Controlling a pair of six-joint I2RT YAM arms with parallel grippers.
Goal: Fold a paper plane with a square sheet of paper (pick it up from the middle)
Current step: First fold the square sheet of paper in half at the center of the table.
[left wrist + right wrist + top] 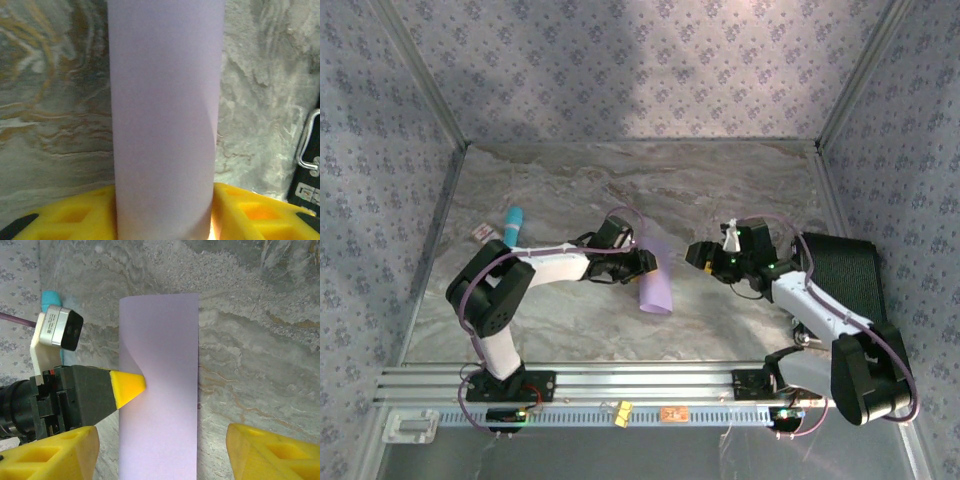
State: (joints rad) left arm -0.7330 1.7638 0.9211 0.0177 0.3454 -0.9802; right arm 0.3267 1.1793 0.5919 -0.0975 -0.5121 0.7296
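The square sheet of paper (657, 282) is lavender and bent over into a long, softly curved strip, its lower end resting on the marble table. My left gripper (642, 262) is part open around the sheet's middle. In the left wrist view the sheet (165, 110) fills the gap between the yellow fingers (250, 210). My right gripper (700, 252) hovers just right of the sheet, open. In the right wrist view its fingers (270, 452) straddle the strip (160, 405) without touching it, and the left gripper's fingertip (129, 386) presses the strip's left edge. The paper plane is out of view.
A teal cylinder (513, 224) and a small card (482, 232) lie at the table's left, behind the left arm. A black ribbed tray (845, 272) sits by the right wall. Patterned walls enclose the marble table (640, 180).
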